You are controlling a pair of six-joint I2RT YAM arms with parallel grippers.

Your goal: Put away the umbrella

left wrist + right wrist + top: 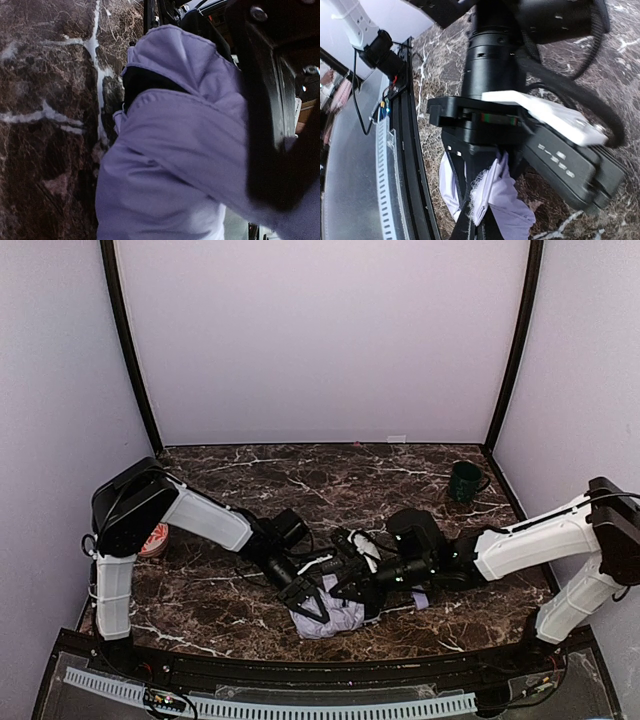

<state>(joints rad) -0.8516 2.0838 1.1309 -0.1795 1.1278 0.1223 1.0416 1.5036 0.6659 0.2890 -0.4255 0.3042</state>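
The umbrella (335,618) lies collapsed as a bundle of pale lavender fabric at the near middle of the marble table (300,475). My left gripper (305,595) is down on its left side. In the left wrist view the fabric (175,150) fills the space between the jaws, one black finger (280,125) shows on the right, and the other is hidden. My right gripper (352,585) meets it from the right. In the right wrist view its fingertips (470,225) pinch a folded, fuzzy-edged strip of the umbrella's fabric (495,195), just below the left gripper's body (480,120). The shaft and knob are hidden.
A dark green mug (465,480) stands at the back right. A red and white object (155,538) sits behind the left arm's upper link. A small lavender piece (420,598) lies under the right forearm. The black front rail (300,680) runs close to the umbrella.
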